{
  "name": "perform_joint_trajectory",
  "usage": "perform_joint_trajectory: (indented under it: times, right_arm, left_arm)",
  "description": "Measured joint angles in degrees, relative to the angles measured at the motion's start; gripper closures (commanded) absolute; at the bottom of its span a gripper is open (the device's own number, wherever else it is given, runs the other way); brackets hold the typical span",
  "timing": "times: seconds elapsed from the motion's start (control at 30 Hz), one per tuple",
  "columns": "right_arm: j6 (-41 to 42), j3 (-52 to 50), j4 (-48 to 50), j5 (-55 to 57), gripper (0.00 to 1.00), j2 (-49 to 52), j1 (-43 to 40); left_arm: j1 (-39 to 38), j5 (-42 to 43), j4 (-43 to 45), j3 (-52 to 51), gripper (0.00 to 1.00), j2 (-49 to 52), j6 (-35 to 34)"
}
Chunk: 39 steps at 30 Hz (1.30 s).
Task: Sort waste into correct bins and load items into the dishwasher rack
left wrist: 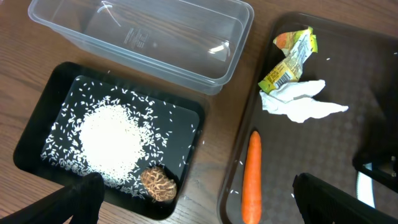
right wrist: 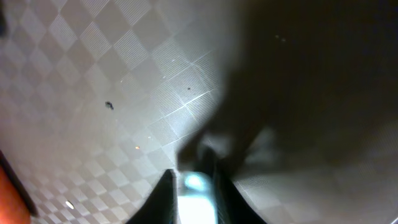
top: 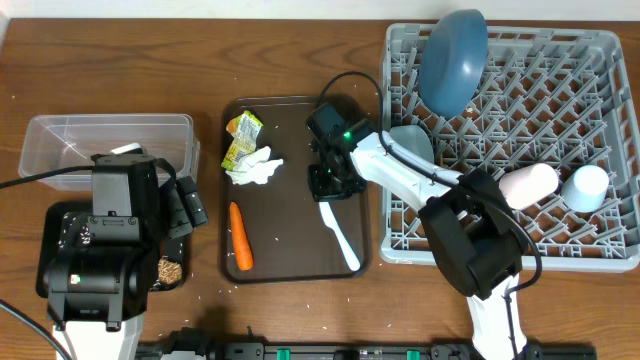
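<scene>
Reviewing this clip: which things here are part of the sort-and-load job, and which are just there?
Job: carrot, tissue, wrapper, brown crumbs, clear box, black tray, dishwasher rack, blue plate, pink cup, light blue cup, light blue utensil.
Just there: brown serving tray, wooden table.

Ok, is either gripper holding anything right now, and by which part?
Right gripper pinches the blue utensil by its far end, as it lies on the brown tray; left gripper is open, holding nothing.
</scene>
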Motion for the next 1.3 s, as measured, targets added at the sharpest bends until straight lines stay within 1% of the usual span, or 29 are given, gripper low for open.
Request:
perform_joint_trajectory:
  times: [0.2,0.47,0.5,0.53,0.57,0.6,0.63,0.73,0.8,0.9,1.07,1.13,1.2,1.3]
  right_arm:
    - [-0.04,-0.07,-0.02,-0.02,0.99,0.0,0.0]
    - [-0.04,-0.28,-0.13,-0.02,0.99,0.0,0.0]
    - [-0.04,-0.28,-0.13,-0.07,0.98,0.0,0.0]
    - [-0.04,-0.28,-0.13,-0.22,0.9,0.0,0.0]
    - [-0.31,-0.31,-0.04,-0.68,0.75,0.0,0.0]
    - [-0.24,-0.31,0.15,-1.07,0.67,0.0,0.0]
    - [-0.7,-0.33,0.52,-1.9,0.64,0.0,0.0]
    - [-2.78,-0.33,2.34,-4.02,0.65,0.0,0.0]
    - [-4.85,-0.37,3.8,-5.57,0.68,0.0,0.0]
    - [-7.54,-0.37,5.07,-7.21,0.68,0.0,0.0]
    - [-9.55,-0.37,5.09,-8.02,0.69,0.0,0.0]
    - [-10.27,-0.37,5.22,-8.17,0.71,0.0,0.0]
    - [-11.19,-0.37,5.46,-8.48,0.71,0.02,0.0]
    - [-12.63,-0.37,5.99,-9.31,0.75,0.28,0.07]
  left_arm:
    - [0.0,0.02,0.0,0.0,0.02,0.0,0.0]
    - [0.0,0.0,0.0,0.0,0.02,0.0,0.0]
    - [0.0,0.0,0.0,0.0,0.02,0.0,0.0]
    - [0.0,0.0,0.0,0.0,0.02,0.0,0.0]
    - [0.0,0.0,0.0,0.0,0.02,0.0,0.0]
    - [0.0,0.0,0.0,0.0,0.02,0.0,0.0]
    - [0.0,0.0,0.0,0.0,0.02,0.0,0.0]
    - [0.0,0.0,-0.02,0.0,0.02,0.0,0.0]
    - [0.0,0.0,-0.02,0.0,0.02,0.0,0.02]
    - [0.0,0.0,0.0,0.0,0.02,0.0,0.0]
    - [0.0,0.0,0.0,0.0,0.02,0.0,0.0]
    - [0.0,0.0,0.0,0.0,0.02,0.0,0.02]
    - [0.0,0.0,0.0,0.0,0.02,0.0,0.0]
    - [0.0,0.0,0.0,0.0,0.02,0.0,0.0]
